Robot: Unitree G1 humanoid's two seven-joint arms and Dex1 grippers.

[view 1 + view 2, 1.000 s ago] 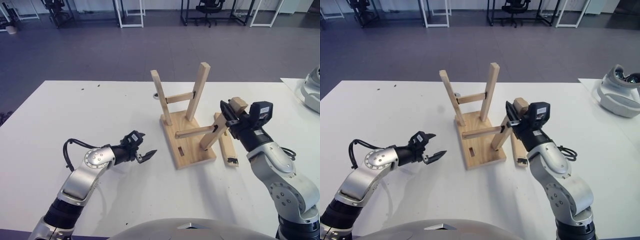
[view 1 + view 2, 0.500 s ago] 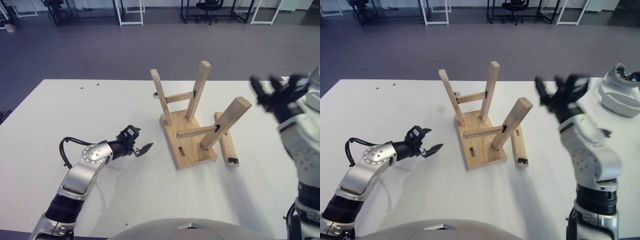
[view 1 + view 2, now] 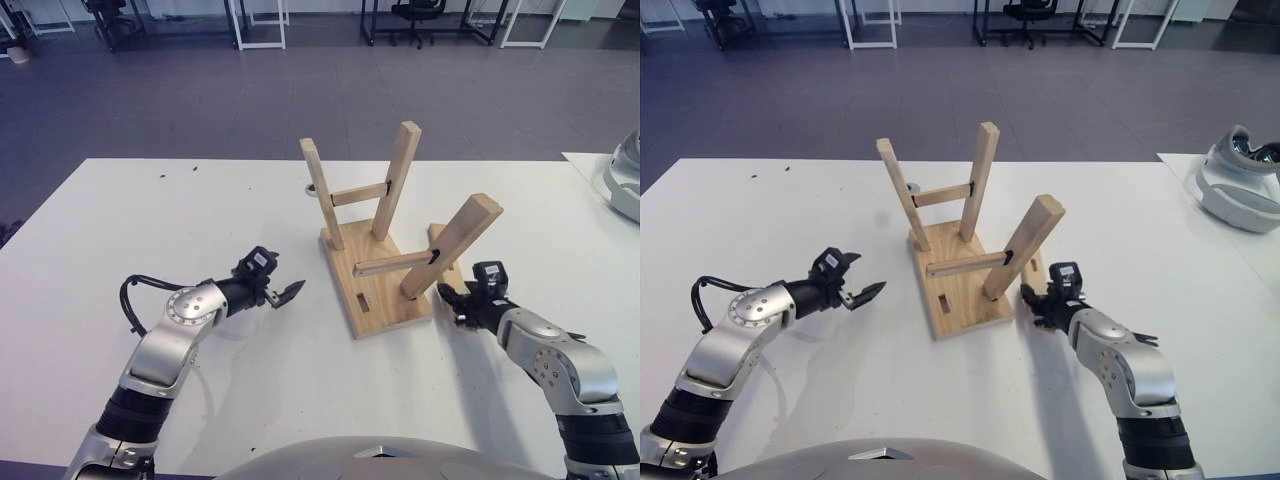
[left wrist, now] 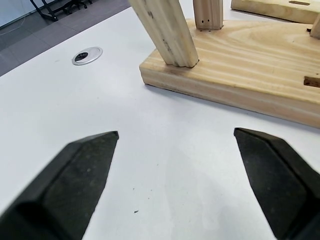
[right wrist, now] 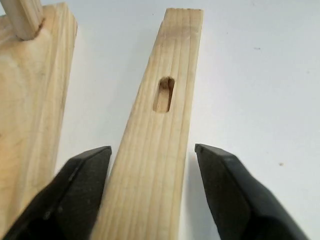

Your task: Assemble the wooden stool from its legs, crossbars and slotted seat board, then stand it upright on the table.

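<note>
head views.
- white table [image 3: 200,210].
- seat board [image 3: 390,303] lying flat near the table's middle, an open slot [image 3: 359,298] in its near half.
- short leg [image 3: 322,195] and tall leg [image 3: 398,180] standing up from the board's far end, joined by upper crossbar [image 3: 360,194].
- tilted leg [image 3: 456,242] with its foot at the board's right edge, leaning out to the right.
- lower crossbar [image 3: 392,264] plugged into the tilted leg's side, running left over the board.
- loose leg [image 3: 1036,274] flat on the table just beside the board's right edge, behind the tilted leg.
- left gripper [image 3: 287,294] low over the table, left of the board and apart from it, fingers released.
- right gripper [image 3: 454,306] at the near end of the loose leg.
- small white label [image 3: 491,270] on the right gripper's housing, print too small to read.
- white headset [image 3: 1237,186] at the table's far right edge.

left wrist view.
- both black fingers [image 4: 75,185] spread wide, bare table between them, nothing held.
- seat board corner ahead, two leg feet set in it.
- round cable grommet [image 4: 87,55] beyond.

right wrist view.
- fingers [image 5: 235,200] parted to either side of the loose leg, straddling it, not clamped.
- strip of table visible between the leg and one finger.
- oblong mortise [image 5: 163,93] in the leg's upper face.
- seat board edge alongside, apart from the leg.
</note>
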